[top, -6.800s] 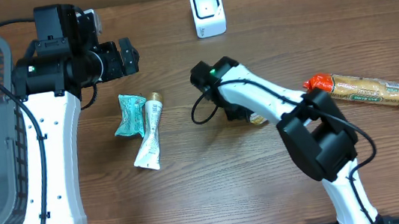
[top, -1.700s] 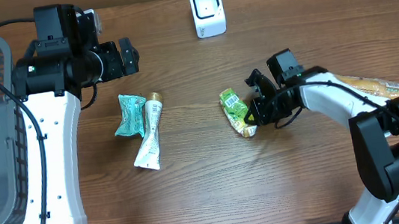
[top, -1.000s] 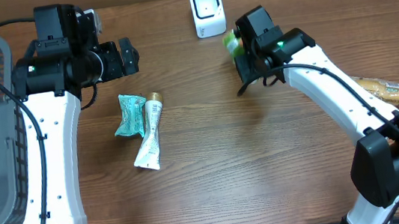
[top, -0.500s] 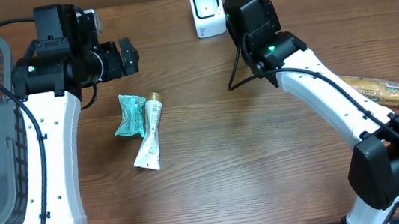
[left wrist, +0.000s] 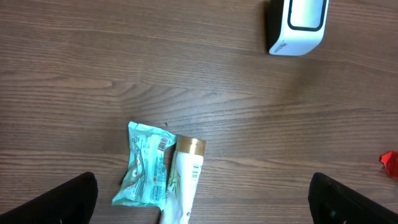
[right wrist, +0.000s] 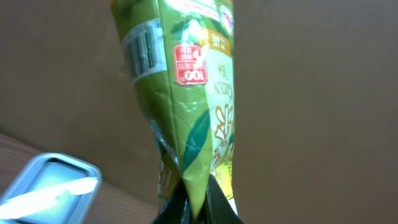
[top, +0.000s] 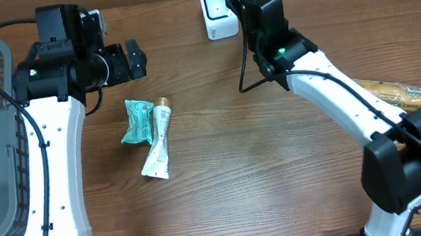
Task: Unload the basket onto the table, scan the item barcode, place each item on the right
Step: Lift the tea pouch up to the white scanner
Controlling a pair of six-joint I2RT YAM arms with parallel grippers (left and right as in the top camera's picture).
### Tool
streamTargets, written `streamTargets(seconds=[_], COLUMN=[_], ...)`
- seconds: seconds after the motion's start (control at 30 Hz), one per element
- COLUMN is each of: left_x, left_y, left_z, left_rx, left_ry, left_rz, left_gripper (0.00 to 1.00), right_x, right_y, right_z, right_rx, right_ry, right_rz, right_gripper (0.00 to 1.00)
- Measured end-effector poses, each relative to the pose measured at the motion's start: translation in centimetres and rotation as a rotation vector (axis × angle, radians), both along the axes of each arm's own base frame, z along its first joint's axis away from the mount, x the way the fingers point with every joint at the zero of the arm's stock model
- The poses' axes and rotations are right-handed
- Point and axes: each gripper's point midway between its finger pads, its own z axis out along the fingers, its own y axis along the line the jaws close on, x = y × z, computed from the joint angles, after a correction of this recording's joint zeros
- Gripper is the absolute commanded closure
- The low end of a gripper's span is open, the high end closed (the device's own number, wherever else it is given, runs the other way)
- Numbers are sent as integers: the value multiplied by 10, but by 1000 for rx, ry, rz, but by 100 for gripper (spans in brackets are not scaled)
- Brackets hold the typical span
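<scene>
brown backdrop (right wrist: 323, 93); green packet (right wrist: 186, 93) upright lengthwise, pinched in right tool (right wrist: 196, 208)

The right arm (top: 325, 81) no longer bends over the middle of the table (top: 241, 178). It now stretches to the far edge, with its wrist just right of the scanner (top: 218, 12). The green packet (right wrist: 186, 93), which lay flat on the wood right of centre, is off the table. The right gripper (right wrist: 198, 210) has closed on its lower end and carries it upright, above and to the right of the scanner in the wrist view. From overhead the packet has slipped out of sight past the top edge, and the arm now crosses the left end of the sausage pack (top: 407, 96).
</scene>
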Motion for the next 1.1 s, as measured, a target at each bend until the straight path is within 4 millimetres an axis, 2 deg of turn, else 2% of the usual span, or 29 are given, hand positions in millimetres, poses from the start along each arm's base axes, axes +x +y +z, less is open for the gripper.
streamTargets(seconds=[0.1, 0.17, 0.33, 0.47, 0.5, 0.63, 0.83, 1.1], left_x=[0, 0, 0, 0, 0, 0, 0, 0], left_y=[0, 0, 0, 0, 0, 0, 0, 0], left_z=[0, 0, 0, 0, 0, 0, 0, 0], left_rx=[0, 0, 0, 0, 0, 0, 0, 0], left_ry=[-1, -2, -1, 0, 0, 0, 0, 0], left_rz=[0, 0, 0, 0, 0, 0, 0, 0], left_gripper=[0, 0, 0, 0, 0, 1, 0, 1], right_x=[15, 25, 44, 51, 54, 57, 62, 65], right_y=[3, 6, 11, 14, 16, 15, 11, 2], right_z=[-9, -22, -69, -105, -120, -142, -153, -155], right_rx=[-163, -249, -432, -565, -621, -688, -721, -697], right_ry=[-56, -91, -112, -70, -57, -30, -17, -13], right_rz=[-16, -33, -60, -43, -32, -19, -3, -13], right_gripper=[96, 96, 96, 96, 96, 96, 96, 96])
